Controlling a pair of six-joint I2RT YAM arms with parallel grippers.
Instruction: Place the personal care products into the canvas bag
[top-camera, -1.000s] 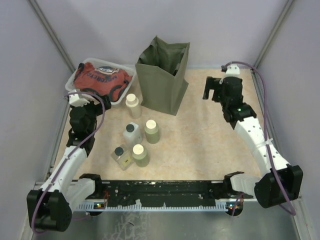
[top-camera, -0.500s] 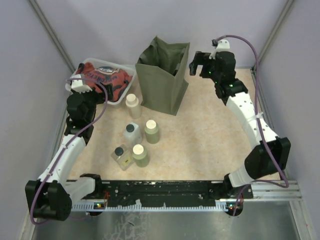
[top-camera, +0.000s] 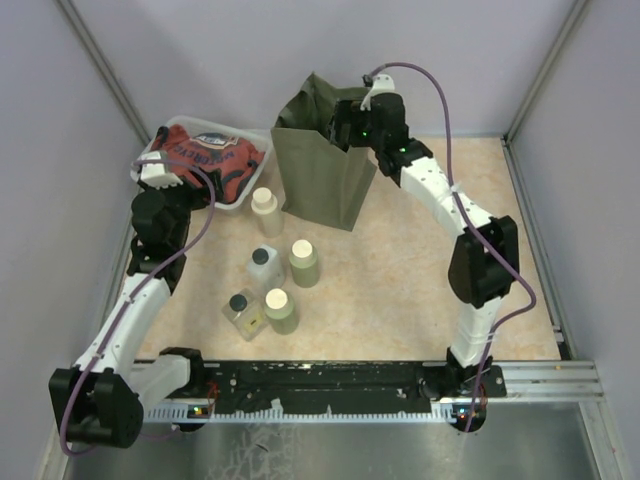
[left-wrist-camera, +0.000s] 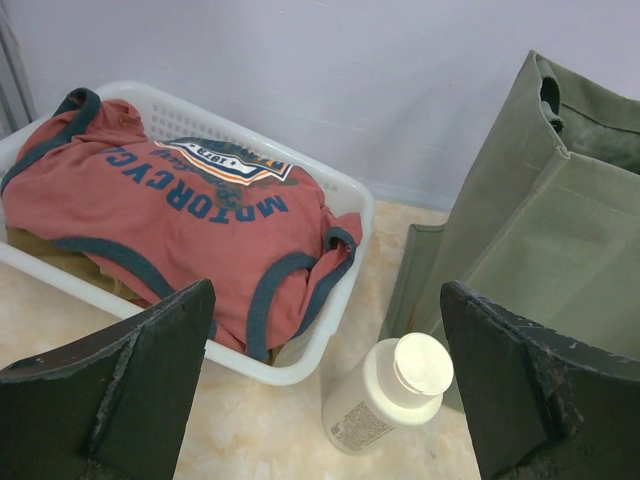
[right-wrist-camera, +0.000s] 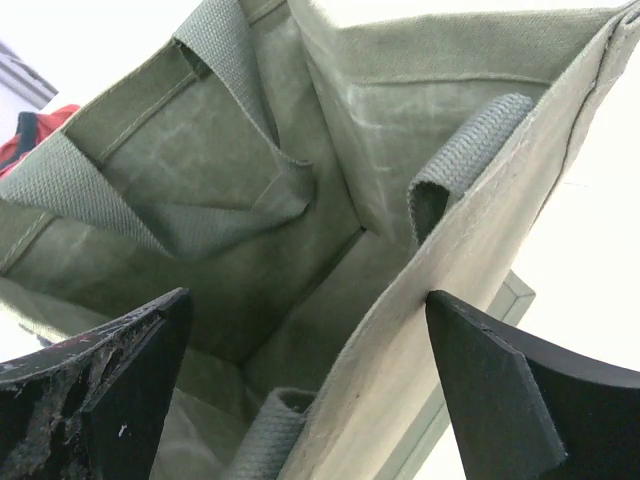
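Observation:
The olive-green canvas bag (top-camera: 322, 170) stands upright at the back centre with its mouth open. My right gripper (top-camera: 350, 122) is open and empty over the mouth. In the right wrist view (right-wrist-camera: 308, 295) its jaws straddle the bag's near wall (right-wrist-camera: 470, 250). Five bottles stand in front of the bag: a cream-beige one (top-camera: 266, 211), two olive-green with cream caps (top-camera: 304, 262) (top-camera: 280, 310), and two clear with dark caps (top-camera: 263, 267) (top-camera: 241, 312). My left gripper (left-wrist-camera: 325, 295) is open and empty, above and short of the cream-beige bottle (left-wrist-camera: 385, 395).
A white plastic basket (top-camera: 240, 196) holding a red printed cloth (top-camera: 200, 158) sits at the back left, close to the bag and the cream-beige bottle; it also shows in the left wrist view (left-wrist-camera: 290, 370). Walls enclose the table on three sides.
My right arm has swung left from the right side of the table to the bag's mouth. My left arm has shifted slightly toward the back.

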